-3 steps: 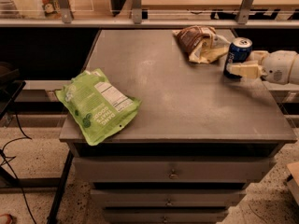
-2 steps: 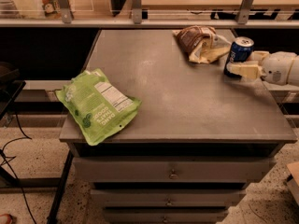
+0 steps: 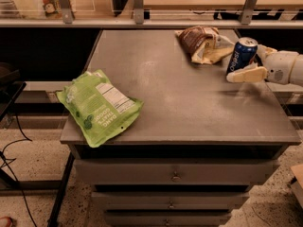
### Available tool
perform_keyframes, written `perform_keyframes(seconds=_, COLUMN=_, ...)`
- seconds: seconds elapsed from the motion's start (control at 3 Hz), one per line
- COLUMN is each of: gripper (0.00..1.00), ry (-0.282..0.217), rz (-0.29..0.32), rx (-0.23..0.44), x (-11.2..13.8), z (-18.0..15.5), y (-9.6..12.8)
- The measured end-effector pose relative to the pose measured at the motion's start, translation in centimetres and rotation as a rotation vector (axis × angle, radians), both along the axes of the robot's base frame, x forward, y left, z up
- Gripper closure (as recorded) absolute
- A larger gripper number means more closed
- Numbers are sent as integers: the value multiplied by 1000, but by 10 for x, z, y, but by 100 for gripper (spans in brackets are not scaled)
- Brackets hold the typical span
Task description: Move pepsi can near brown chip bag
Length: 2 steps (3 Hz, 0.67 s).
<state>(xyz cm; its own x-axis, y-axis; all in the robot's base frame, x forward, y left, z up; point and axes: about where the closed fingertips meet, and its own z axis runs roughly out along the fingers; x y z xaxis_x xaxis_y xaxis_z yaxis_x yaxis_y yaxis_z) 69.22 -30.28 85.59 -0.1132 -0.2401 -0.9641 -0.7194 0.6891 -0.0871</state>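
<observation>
At the far right of the grey metal table (image 3: 180,93), the white gripper (image 3: 244,63) stands open at the small dark blue aluminium pepsi can (image 3: 240,54), just beside the wrinkled brown chip bag (image 3: 201,42), so the placing step looks nearly finished and the next move calls for withdrawing.

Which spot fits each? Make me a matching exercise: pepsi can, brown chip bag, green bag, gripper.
1. pepsi can
2. brown chip bag
3. green bag
4. gripper

A. front left, hanging over the table edge
B. reaching in from the right, open at the can
C. lying at the back right of the table top
D. just right of the brown chip bag, near the right edge

Pairs: 1-D, 2-C, 3-A, 4-B.
</observation>
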Motion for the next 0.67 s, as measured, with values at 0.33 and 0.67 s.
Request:
perform_keyframes(seconds=0.33, gripper=0, ry=-10, rz=-14, rx=-40, x=-7, z=18, y=-11)
perform_keyframes(seconds=0.67, gripper=0, ry=-5, rz=-36, rx=-82, x=-27, z=42, y=-35)
